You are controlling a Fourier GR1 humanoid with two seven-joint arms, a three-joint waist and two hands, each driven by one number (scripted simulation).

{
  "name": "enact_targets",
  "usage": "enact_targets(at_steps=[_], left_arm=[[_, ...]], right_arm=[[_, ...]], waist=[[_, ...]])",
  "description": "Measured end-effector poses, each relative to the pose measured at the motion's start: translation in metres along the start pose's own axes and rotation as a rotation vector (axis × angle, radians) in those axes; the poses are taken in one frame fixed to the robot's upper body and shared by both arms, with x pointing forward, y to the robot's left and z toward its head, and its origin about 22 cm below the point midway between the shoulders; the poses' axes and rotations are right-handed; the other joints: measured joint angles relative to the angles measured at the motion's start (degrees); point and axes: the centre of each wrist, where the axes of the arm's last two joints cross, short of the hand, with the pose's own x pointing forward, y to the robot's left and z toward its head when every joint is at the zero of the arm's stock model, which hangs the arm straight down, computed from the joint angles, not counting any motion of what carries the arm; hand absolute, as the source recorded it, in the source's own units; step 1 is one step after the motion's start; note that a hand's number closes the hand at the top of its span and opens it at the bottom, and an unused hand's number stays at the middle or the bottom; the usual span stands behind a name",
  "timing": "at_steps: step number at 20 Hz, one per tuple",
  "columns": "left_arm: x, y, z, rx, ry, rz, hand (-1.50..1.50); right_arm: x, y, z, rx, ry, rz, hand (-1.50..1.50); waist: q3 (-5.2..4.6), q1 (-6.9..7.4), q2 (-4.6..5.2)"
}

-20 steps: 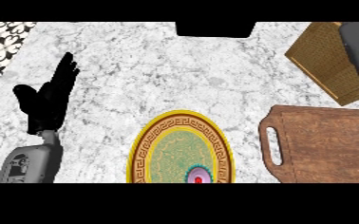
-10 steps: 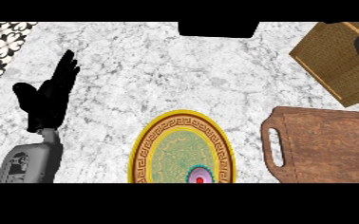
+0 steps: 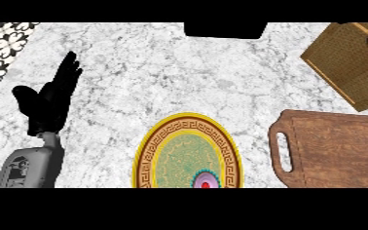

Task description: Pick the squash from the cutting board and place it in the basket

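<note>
A brown wooden cutting board [image 3: 323, 148] with a handle slot lies at the lower right of the marble counter; no squash shows on its visible part. A woven tan basket [image 3: 343, 61] sits at the upper right, cut by the view's edge. My left hand [image 3: 50, 100] rests open at the left, fingers straight and pointing up, far from both. My right hand is outside the view.
A round plate [image 3: 188, 153] with a yellow rim and patterned centre lies at the lower middle, between my left hand and the cutting board. A dark rectangular block [image 3: 225, 29] sits at the counter's far edge. A patterned strip [image 3: 10, 41] runs along the upper left.
The view has drifted slightly, so the basket sits a little nearer the right edge. My left hand has not visibly moved.
</note>
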Motion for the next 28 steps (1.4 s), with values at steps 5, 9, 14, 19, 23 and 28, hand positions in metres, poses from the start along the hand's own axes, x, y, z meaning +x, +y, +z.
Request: enact_targets(at_steps=[5,9,14,19,23,28], left_arm=[[-0.002,-0.004,-0.004,-0.001,0.005,0.006,0.00],[-0.001,-0.001,-0.005,-0.001,0.003,0.008,0.00],[0.001,-0.004,-0.007,-0.003,-0.001,0.007,0.00],[0.005,-0.004,-0.011,-0.007,-0.002,0.011,0.00],[0.004,-0.004,-0.007,-0.010,-0.002,0.005,0.00],[0.003,-0.002,-0.008,-0.006,-0.007,0.009,0.00]], right_arm=[[-0.007,-0.001,-0.003,0.133,0.037,0.052,1.50],[-0.017,0.002,-0.004,0.174,0.048,0.046,1.50],[-0.031,0.008,-0.004,0.175,0.052,0.044,1.50],[-0.035,0.012,-0.002,0.173,0.055,0.065,1.50],[-0.042,0.017,-0.001,0.181,0.062,0.090,1.50],[-0.045,0.026,0.004,0.205,0.070,0.120,1.50]], waist=[[-0.10,0.02,0.10],[-0.20,0.09,-0.02],[-0.27,0.21,-0.01],[-0.33,0.42,0.00],[-0.36,0.57,-0.03],[-0.44,0.56,-0.08]])
